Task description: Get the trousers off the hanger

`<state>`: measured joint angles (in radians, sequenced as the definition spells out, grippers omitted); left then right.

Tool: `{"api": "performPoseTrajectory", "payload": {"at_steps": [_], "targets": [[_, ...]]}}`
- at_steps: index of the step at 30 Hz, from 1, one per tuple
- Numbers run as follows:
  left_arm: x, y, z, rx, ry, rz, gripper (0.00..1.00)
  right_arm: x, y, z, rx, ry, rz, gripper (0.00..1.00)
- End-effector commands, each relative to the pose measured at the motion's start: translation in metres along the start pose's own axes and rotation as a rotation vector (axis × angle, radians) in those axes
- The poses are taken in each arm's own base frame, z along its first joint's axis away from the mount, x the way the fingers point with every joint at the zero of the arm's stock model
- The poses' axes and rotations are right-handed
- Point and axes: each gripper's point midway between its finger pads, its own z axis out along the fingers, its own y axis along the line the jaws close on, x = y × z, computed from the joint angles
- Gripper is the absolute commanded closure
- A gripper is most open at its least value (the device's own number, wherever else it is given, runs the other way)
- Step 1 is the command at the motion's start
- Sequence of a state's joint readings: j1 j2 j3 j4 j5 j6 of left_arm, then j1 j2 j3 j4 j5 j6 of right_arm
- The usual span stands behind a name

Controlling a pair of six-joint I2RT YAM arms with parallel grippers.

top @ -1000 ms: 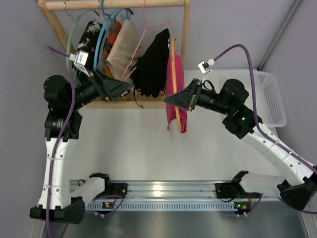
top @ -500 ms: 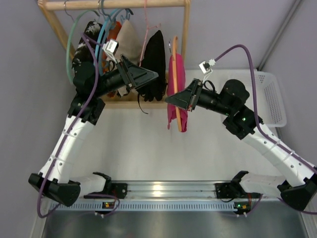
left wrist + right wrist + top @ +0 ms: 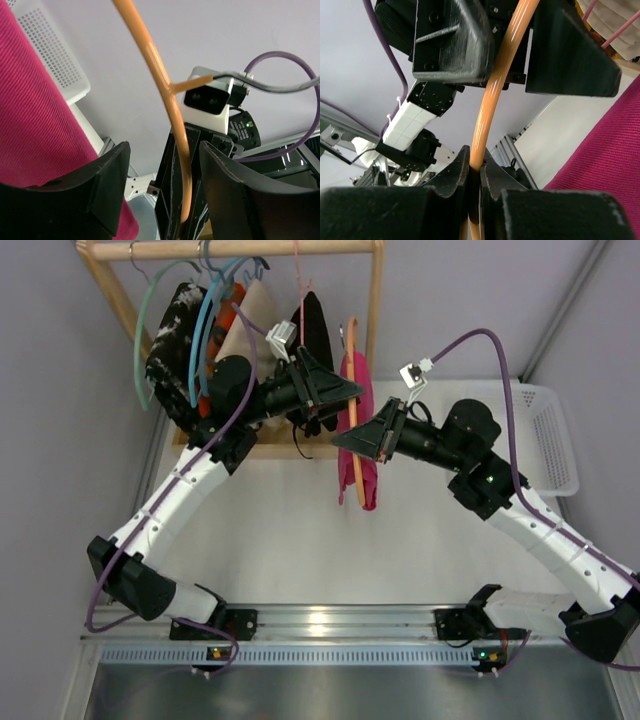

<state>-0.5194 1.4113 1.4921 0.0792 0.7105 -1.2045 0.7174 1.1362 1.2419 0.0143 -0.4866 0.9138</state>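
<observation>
Right gripper (image 3: 476,160) clamps thin orange plastic hanger (image 3: 490,100), far table (image 3: 300,540) edge; left gripper (image 3: 164,150) wide, straddling it, vertical magenta cloth trousers (image 3: 40,125) alongside.

At upper centre, the left tool (image 3: 350,393) and right tool (image 3: 340,443) both pointed at the orange hanger (image 3: 351,350) carrying the magenta trousers (image 3: 369,480).

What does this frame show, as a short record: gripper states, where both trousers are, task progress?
left gripper: open, fingers either side of orange hanger
right gripper: shut on orange hanger
pink trousers: draped over orange hanger
black trousers: hanging at wooden rack
progress: neither pair off its hanger yet
</observation>
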Motion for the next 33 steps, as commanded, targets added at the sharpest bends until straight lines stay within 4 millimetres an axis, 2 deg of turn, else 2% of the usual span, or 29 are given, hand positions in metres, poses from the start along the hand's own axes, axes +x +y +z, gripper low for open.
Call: {"api": "performPoseTrajectory", "payload": {"at_steps": [1,7,10,15,19,20,22,23,25,26,28,29,31,32,33], "targets": [[-0.015,-0.052,0.002,0.135,-0.054,0.079,0.38,-0.046,0.083,-0.02,-0.256,-0.192,-0.2,1.0],[0.001,-0.071,0.013,0.199,-0.008,0.083,0.45,-0.044,0.077,-0.015,-0.254,-0.193,-0.193,1.0],[0.01,-0.072,0.016,0.209,0.01,0.068,0.49,-0.046,0.079,-0.013,-0.259,-0.197,-0.202,1.0],[0.01,-0.068,0.017,0.202,0.008,0.042,0.53,-0.048,0.082,-0.012,-0.268,-0.202,-0.225,1.0],[0.008,-0.071,0.017,0.21,0.002,0.045,0.75,-0.041,0.078,-0.013,-0.264,-0.19,-0.238,1.0],[0.008,-0.07,0.017,0.21,0.004,0.046,0.85,-0.04,0.077,-0.015,-0.263,-0.194,-0.244,1.0],[0.009,-0.068,0.018,0.202,0.003,0.041,0.94,-0.036,0.07,-0.014,-0.251,-0.186,-0.257,1.0],[0.009,-0.066,0.017,0.196,0.001,0.039,0.99,-0.035,0.071,-0.017,-0.253,-0.189,-0.271,0.96],[0.005,-0.064,0.017,0.188,-0.01,0.034,1.0,-0.029,0.061,-0.019,-0.233,-0.182,-0.324,0.81],[0.004,-0.064,0.016,0.181,-0.012,0.025,1.0,-0.028,0.062,-0.024,-0.228,-0.192,-0.352,0.63],[0.0,-0.063,0.015,0.175,-0.021,0.026,1.0,-0.028,0.047,-0.03,-0.175,-0.21,-0.411,0.45],[-0.003,-0.064,0.014,0.173,-0.025,0.023,1.0,-0.032,0.048,-0.039,-0.15,-0.241,-0.442,0.37],[-0.008,-0.064,0.012,0.17,-0.036,0.026,1.0,-0.032,0.037,-0.048,-0.096,-0.26,-0.545,0.3],[-0.009,-0.067,0.012,0.176,-0.037,0.03,1.0,-0.034,0.034,-0.058,-0.05,-0.282,-0.568,0.22],[-0.01,-0.068,0.012,0.177,-0.037,0.03,1.0,-0.033,0.024,-0.062,-0.009,-0.282,-0.625,0.18]]}}
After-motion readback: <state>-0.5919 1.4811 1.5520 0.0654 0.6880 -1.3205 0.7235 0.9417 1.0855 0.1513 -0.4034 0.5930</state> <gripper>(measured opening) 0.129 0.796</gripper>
